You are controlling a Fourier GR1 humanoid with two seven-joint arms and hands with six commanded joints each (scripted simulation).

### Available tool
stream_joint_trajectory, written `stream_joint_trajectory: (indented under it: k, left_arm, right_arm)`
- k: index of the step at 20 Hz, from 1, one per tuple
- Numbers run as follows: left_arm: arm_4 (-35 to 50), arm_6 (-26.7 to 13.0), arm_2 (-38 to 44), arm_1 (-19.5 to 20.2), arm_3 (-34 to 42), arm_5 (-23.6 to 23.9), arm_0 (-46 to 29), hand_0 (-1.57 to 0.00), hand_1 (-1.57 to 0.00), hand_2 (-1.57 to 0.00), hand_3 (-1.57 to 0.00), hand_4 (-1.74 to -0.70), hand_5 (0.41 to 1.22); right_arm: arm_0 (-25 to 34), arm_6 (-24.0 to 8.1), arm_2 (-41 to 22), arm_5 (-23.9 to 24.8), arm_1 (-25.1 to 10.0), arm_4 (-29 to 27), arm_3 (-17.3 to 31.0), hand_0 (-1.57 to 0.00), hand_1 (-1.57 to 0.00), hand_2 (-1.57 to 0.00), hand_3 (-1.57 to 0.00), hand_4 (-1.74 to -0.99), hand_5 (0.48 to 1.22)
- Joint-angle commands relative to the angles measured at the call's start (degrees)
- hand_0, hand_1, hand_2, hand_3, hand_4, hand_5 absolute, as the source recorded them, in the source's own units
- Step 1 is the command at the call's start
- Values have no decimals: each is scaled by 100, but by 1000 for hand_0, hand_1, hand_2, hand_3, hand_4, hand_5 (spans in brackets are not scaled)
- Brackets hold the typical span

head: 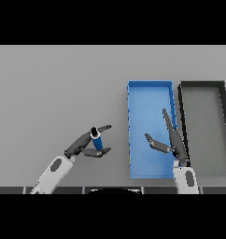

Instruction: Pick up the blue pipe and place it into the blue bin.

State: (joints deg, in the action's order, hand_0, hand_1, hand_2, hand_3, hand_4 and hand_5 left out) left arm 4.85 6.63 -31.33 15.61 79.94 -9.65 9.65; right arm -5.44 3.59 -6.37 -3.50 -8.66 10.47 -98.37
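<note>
Head view, looking down on the grey worktop (54, 88). Left hand (89, 145), entering from the lower left on a white and grey arm, is open around the blue pipe (96, 140): fingers are straight and the thumb is spread on the other side of the pipe, which stands roughly upright between them, its dark end cap uppermost. The pipe sits between the upper finger and the thumb, clear of the bins. Blue bin (150, 128), an open rectangular tray, lies just beside this hand on its right, apart from it. Right hand (173, 140) is released, with fingers straight and the thumb spread towards the left; it shows over the blue bin's right wall, its thumb over the bin's floor. Black bin (204, 128) lies immediately right of the right hand, side by side with the blue bin.
</note>
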Motion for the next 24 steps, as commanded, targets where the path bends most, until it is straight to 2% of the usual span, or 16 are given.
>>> stream_joint_trajectory:
  k: [1, 2, 3, 5, 6, 7, 9, 10, 12, 13, 16, 18, 21, 22, 24]
  left_arm:
    - [121, -24, 24, -52, 7, -50, -18, 1, -118, -269, -202, -1217, 635]
    - [187, -58, 20, -185, -64, -73, 40, -39, -248, -417, -345, -1268, 675]
    - [255, -62, 34, -277, -121, -85, 42, -179, -411, -578, -590, -1301, 784]
    - [274, 21, 61, -293, -56, -78, 31, -648, -828, -936, -914, -1450, 941]
    - [212, 193, 23, -341, -66, -55, -12, -833, -976, -1063, -1015, -1505, 997]
    - [196, 109, 12, -388, -61, -31, 26, -981, -1095, -1164, -1112, -1551, 1042]
    - [165, 181, -108, -369, 50, 22, -75, -1193, -1266, -1311, -1258, -1617, 1106]
    - [92, 213, -175, -331, 108, 44, -106, -1269, -1327, -1363, -1320, -1586, 1129]
    - [6, 400, -216, -412, -16, 157, -49, -1378, -1415, -1438, -1411, -1541, 1162]
    - [-52, 440, -265, -415, 24, 205, -88, -1416, -1446, -1464, -1443, -1525, 1174]
    - [-89, 389, -244, -458, 306, 259, -97, -1492, -1507, -1516, -1505, -1494, 1197]
    - [-38, 577, -229, -557, 637, 279, -124, -1520, -1530, -1536, -1529, -1485, 1206]
    - [-68, 436, -201, -705, 797, 287, -7, -1545, -1550, -1553, -1549, -1478, 1213]
    - [-98, 279, -181, -765, 797, 288, 116, -1550, -1554, -1557, -1554, -1476, 1215]
    - [-94, 211, -105, -733, 952, 221, 244, -1558, -1560, -1562, -1560, -1474, 1217]
  right_arm:
    - [-3, -68, -19, 11, 26, 11, -13, 1, 1, 1, 1, -1188, 556]
    - [-19, -53, -35, 15, 69, 7, 20, 1, 1, 1, 1, -1196, 560]
    - [11, -135, -14, 22, 60, 11, 75, 1, 1, 1, 1, -1192, 560]
    - [65, -113, 16, 18, 32, -7, 85, 1, 1, 1, 1, -1189, 562]
    - [87, -87, 20, 16, 11, 11, 120, 1, 1, 1, 1, -1184, 562]
    - [99, -73, 27, 1, -5, -4, 100, 1, 1, 1, 1, -1182, 562]
    - [-18, 31, -9, -14, -10, 25, 58, 1, 1, 1, 1, -1178, 561]
    - [41, -13, -24, 10, 22, 58, 128, 1, 1, 1, 1, -1176, 560]
    - [13, -5, 11, -24, 10, -5, 148, 1, 1, 1, 1, -1176, 559]
    - [74, -115, -15, 0, 44, 21, 153, 1, 1, 1, 1, -1174, 558]
    - [52, -76, -9, -8, -4, 38, 88, 1, 1, 1, 1, -1160, 554]
    - [27, -137, -49, 22, 26, 83, 26, 1, 1, 1, 1, -1154, 550]
    - [45, -88, 12, 54, -74, 157, 115, 1, 1, 1, 1, -1138, 552]
    - [72, -132, -40, 64, -8, 178, 135, 1, 1, 1, 1, -1138, 555]
    - [62, -69, -14, 41, -73, 190, 173, 1, 1, 1, 1, -1129, 561]
